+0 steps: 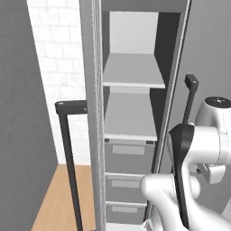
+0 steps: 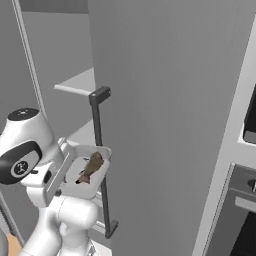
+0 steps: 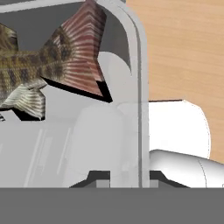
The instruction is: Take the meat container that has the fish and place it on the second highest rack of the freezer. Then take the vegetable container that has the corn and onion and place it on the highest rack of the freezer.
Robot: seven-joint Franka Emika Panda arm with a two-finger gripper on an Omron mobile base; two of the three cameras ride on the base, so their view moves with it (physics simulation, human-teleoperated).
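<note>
1. The gripper point(image 3: 124, 177) is clamped on the rim of a white tray point(image 2: 102, 172).
2. The fish point(image 2: 91, 167) lies in the tray, held up in front of the open freezer point(image 1: 97, 67).
3. The freezer's shelves point(image 1: 131, 115) are bare, with drawers point(image 1: 128, 155) below.

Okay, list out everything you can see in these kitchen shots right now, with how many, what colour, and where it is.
freezer: one, grey, door open, ahead of the arm
shelf boards: two, pale grey, inside the freezer, upper half
drawers: three, grey, below the shelves
bar handles: two, dark, on the doors
meat container: one, white, held beside the right door handle
fish: one, olive-brown, in the container
floor: wood, tan
gripper: one, dark tips, shut on the container's rim
</note>
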